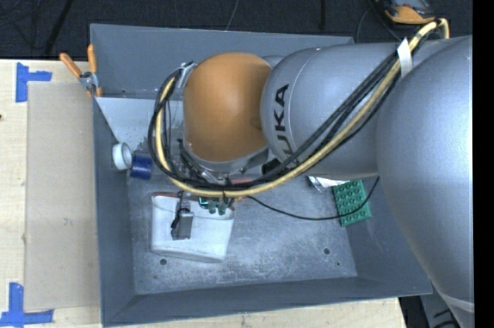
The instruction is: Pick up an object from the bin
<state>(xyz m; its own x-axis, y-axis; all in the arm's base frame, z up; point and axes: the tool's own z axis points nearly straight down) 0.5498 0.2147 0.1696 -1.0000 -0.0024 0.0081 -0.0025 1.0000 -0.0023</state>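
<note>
The near part of the grey bin (255,276) is bare floor, dusted with pale specks. Just beyond it, left of the middle, lies a white, flattish rectangular block (204,243), set slightly askew to the bin's walls.

The gripper (184,222) is down on this block's left half. Its dark tip shows against the white surface, apparently touching the top. Whether it is spread or closed, I cannot tell, and nothing can be seen in its grasp. The block sits flat on the floor.

Farther back and well to the right, a green studded plate (352,203) lies on the floor. A pale, shiny scrap (323,182) is just beside its far left corner.

At the left wall, a little farther than the block, rests a small cylinder (131,160), blue with a white end, lying on its side.

Above the gripper bulges the orange cover (224,106) of the wrist, ringed by black and yellow cables (164,157). From there the grey arm (355,95) runs off to the right, over the bin's far right corner.
</note>
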